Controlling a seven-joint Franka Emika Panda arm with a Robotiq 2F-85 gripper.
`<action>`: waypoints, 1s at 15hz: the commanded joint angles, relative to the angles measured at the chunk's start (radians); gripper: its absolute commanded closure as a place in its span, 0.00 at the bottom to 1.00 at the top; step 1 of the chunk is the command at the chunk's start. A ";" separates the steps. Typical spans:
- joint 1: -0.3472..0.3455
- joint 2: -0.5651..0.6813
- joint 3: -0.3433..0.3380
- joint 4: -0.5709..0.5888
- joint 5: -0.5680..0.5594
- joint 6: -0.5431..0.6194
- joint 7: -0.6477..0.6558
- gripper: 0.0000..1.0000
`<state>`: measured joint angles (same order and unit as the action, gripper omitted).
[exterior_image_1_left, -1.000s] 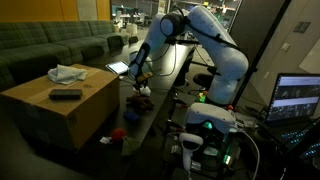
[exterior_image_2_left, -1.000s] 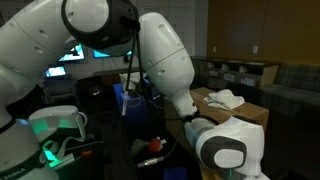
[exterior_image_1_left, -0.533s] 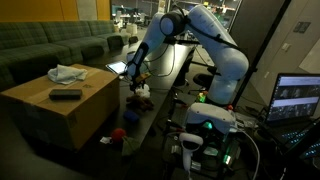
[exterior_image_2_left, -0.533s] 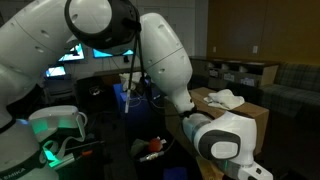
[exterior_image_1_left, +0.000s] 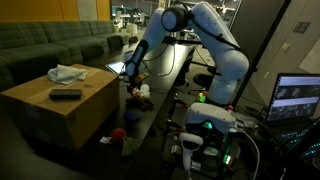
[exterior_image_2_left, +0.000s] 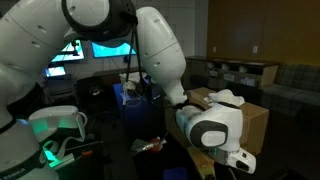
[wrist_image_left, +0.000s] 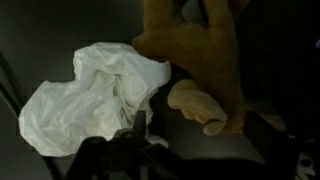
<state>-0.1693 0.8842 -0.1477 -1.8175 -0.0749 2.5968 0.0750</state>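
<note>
Dim room; green sofa (exterior_image_1_left: 50, 40), cardboard box (exterior_image_1_left: 60, 105), lit monitor (exterior_image_1_left: 298, 98).

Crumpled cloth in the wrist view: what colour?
The cloth is white, clearest in the wrist view, beside a tan plush toy.

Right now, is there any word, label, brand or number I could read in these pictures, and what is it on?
No text can be read anywhere.
Laptop screen: lit, rows of small images; any writing is too small and blurred.
Monitors: glowing blue, too blurred to read.
Cardboard box: no print shows.
White cloth and brown plush toy in the wrist view: no tag or label shows.
</note>
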 joint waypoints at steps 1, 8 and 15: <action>-0.020 -0.041 0.029 -0.068 0.018 0.036 -0.071 0.00; -0.069 0.007 0.083 -0.069 0.022 0.025 -0.179 0.00; -0.084 0.081 0.078 -0.006 0.011 0.035 -0.231 0.00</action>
<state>-0.2339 0.9298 -0.0793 -1.8680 -0.0740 2.6181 -0.1112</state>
